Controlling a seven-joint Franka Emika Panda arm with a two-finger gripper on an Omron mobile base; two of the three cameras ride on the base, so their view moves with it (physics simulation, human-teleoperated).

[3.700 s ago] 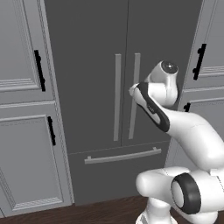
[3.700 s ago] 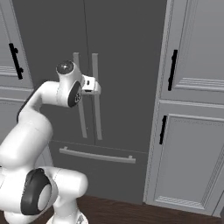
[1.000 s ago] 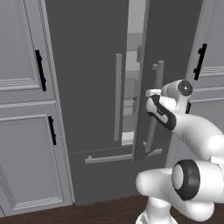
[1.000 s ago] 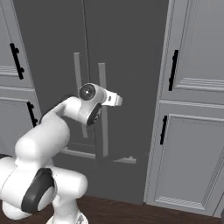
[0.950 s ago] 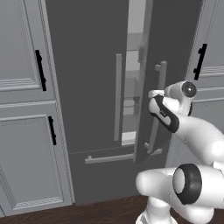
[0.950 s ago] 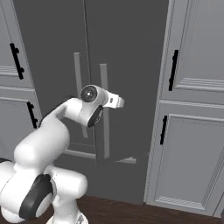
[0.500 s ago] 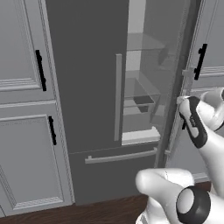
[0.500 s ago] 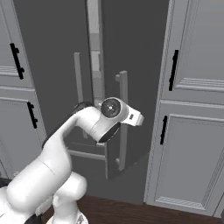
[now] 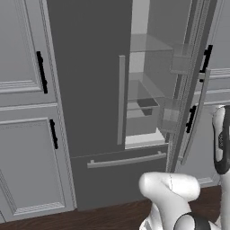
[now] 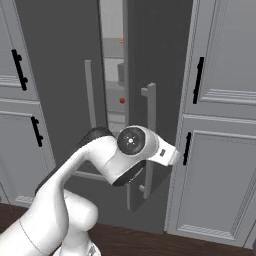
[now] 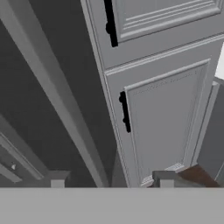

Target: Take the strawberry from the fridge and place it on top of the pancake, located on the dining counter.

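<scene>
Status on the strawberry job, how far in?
Done: the tall dark grey fridge's right door is swung open, pale shelves exposed. In hand: nothing; the gripper has open jaws beside the door's bar handle. Left: reach in, take the strawberry, carry it to the pancake.

Pretty clearly a home kitchen, a rendered one. You've got a tall dark grey fridge (image 9: 94, 85) built into a wall of grey panelled cabinets (image 9: 27, 112) with black handles (image 9: 41, 72) on both sides. The fridge's right door (image 10: 150, 100) is swung open, showing a pale inside with glass shelves (image 9: 150, 45) and door bins. Dark wood floor (image 9: 90, 218) runs along the bottom near the cabinet bases.
</scene>
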